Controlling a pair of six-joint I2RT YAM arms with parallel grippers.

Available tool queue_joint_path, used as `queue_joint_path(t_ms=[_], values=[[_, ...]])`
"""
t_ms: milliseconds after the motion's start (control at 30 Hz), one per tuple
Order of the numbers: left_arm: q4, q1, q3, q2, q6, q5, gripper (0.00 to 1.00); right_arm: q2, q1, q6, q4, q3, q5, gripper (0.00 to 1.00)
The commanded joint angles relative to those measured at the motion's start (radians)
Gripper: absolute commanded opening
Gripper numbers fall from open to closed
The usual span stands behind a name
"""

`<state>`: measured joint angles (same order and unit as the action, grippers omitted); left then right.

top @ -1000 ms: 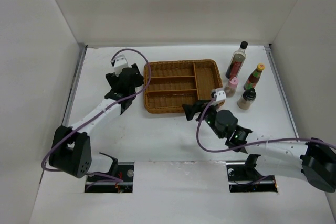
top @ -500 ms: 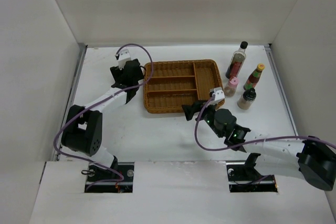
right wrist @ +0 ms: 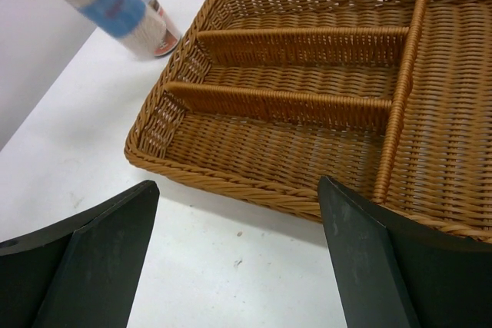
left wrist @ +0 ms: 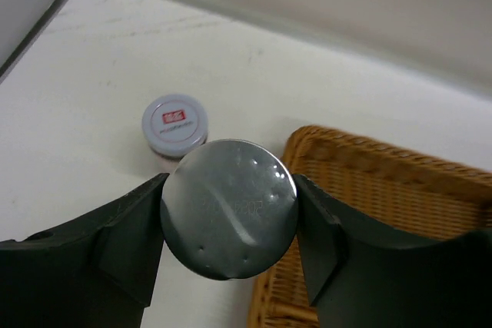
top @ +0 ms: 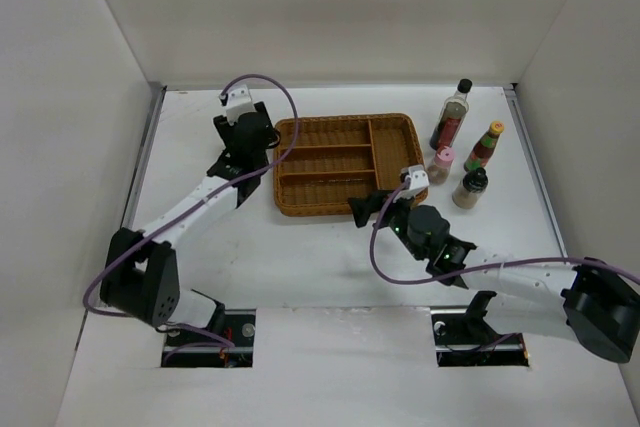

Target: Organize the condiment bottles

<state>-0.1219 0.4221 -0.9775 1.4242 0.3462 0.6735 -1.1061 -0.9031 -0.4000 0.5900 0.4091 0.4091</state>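
Wicker tray [top: 345, 162], silver-lidded jar [left wrist: 229, 209] clamped in left tool [left wrist: 231, 220] near its corner, right tool [right wrist: 235, 190] spread apart

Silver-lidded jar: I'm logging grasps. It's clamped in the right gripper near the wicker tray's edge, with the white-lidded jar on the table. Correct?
No: the left gripper clamps the silver-lidded jar, as the left wrist view shows; the right gripper is open. It is near the edge of the wicker tray, with the white-lidded jar on the table.
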Motion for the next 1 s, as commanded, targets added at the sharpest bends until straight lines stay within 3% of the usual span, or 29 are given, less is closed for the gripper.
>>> queue_joint_path(t_ms=[0,367,533,733,967], values=[[-0.143,0.049,-0.061,-0.093,-0.019,0.032,0.36,0.015,0.016,-0.020,0.056,0.002,-0.010,0.91],[-0.177,0.128,-0.213,0.067,-0.016,-0.054,0.36,0.054,0.033,-0.026,0.059,-0.013,-0.006,0.91],[-0.165,0.158,-0.188,0.070,-0.018,-0.058,0.35,0.054,0.042,-0.037,0.041,-0.009,-0.010,0.91],[-0.202,0.152,-0.170,0.090,-0.010,-0.051,0.35,0.026,0.048,-0.045,0.037,0.000,-0.015,0.91],[-0.214,0.126,-0.299,0.195,-0.044,-0.077,0.35,0.023,0.048,-0.043,0.042,-0.001,-0.021,0.91]])
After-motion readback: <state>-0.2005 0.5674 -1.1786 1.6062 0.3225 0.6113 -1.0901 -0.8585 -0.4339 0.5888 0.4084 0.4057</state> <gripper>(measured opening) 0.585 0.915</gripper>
